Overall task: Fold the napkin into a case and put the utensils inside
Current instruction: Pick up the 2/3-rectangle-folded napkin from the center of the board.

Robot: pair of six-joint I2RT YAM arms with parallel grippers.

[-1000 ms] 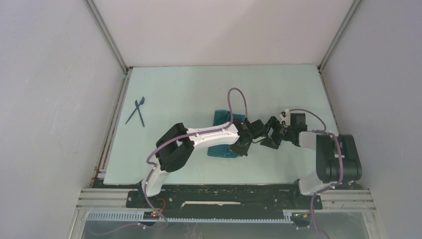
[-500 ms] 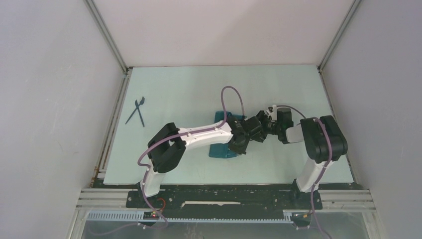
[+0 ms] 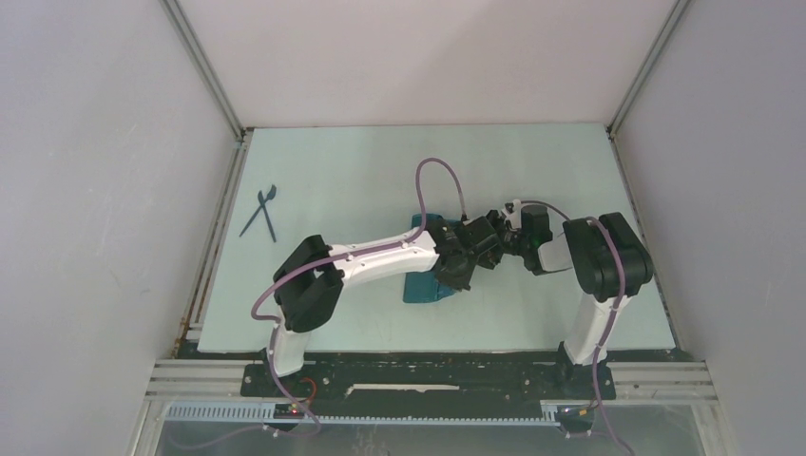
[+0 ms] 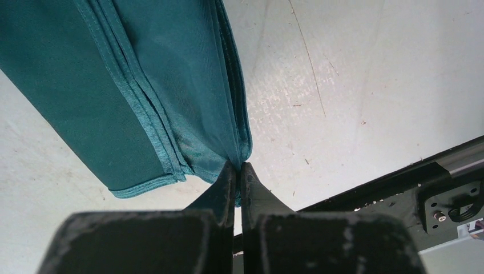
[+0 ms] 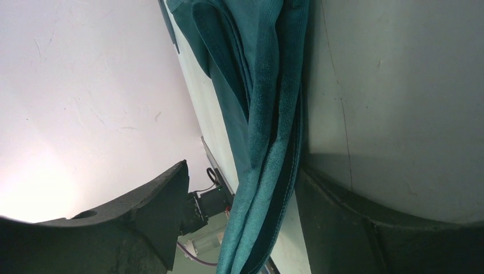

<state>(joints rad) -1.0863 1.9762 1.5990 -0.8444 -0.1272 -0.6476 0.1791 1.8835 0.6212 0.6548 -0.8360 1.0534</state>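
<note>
The teal napkin (image 4: 142,85) lies folded in layers on the pale table; only its near and far ends show past the arms in the top view. My left gripper (image 4: 238,166) is shut on one hemmed edge of the cloth and holds it up off the table. My right gripper (image 5: 242,171) stands open around a hanging fold of the napkin (image 5: 268,114), the cloth close to the right finger (image 5: 354,228). Both grippers (image 3: 468,256) (image 3: 502,239) meet at the napkin's right side. The dark utensils (image 3: 264,211) lie crossed at the table's far left.
White walls enclose the table (image 3: 380,171) on three sides. A black rail (image 4: 399,182) runs along the near edge, close behind the left gripper. Purple cables loop over both arms.
My right arm has swung left up to the left gripper and the napkin's raised edge, and its jaws have narrowed a little. The left arm has risen slightly, still gripping the cloth.
</note>
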